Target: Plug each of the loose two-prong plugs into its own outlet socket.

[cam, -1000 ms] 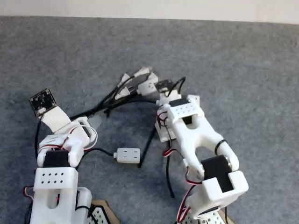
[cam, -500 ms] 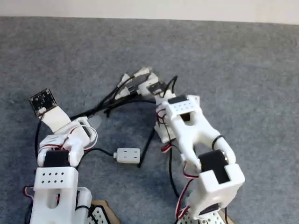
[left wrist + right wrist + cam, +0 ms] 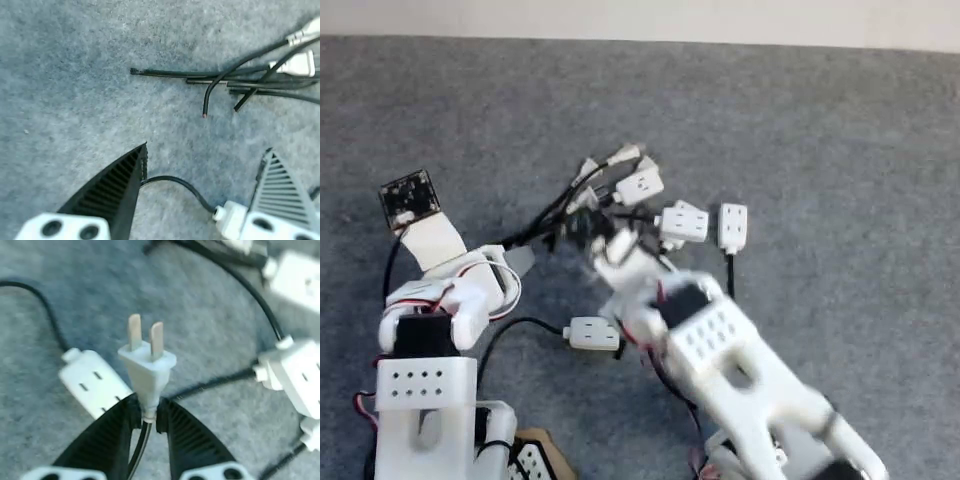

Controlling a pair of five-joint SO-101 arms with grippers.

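Observation:
My right gripper is shut on a white two-prong plug, gripping it at the cable end with the prongs pointing away from me. A white outlet socket lies just beside the plug; it is the near socket in the high view, with my right gripper a little beyond it. Three more sockets lie farther back. Loose white plugs rest among black cables. My left gripper is open over the carpet, with the near socket's cable between its fingers.
Black cables fan out from the socket cluster toward the left arm, and their cut ends lie on the grey carpet. A black square board sits on the left arm. Open carpet spreads to the right and back.
The right arm has swung left and pulled back toward the near socket, uncovering two sockets at the middle. The left arm has shifted slightly left.

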